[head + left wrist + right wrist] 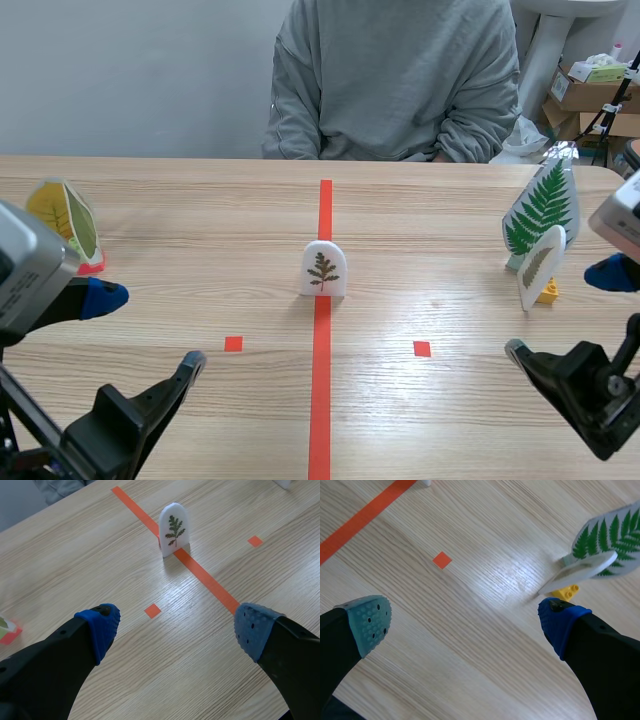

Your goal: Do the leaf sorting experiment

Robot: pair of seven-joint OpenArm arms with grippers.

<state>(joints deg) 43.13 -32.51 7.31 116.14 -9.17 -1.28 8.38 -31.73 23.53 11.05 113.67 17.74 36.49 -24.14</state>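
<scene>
The leaf card [174, 529] stands at two o'clock from the partly open, empty left claw [177, 626], likely nearer it than the wider open, empty right claw [465, 621].

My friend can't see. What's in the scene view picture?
A small white leaf card stands on the orange-red tape line on a wooden table, between the open left gripper and right gripper. A yellow leaf card stands at the left, a green fern card and a smaller leaf card at the right; a person in a grey sweatshirt sits across.
</scene>
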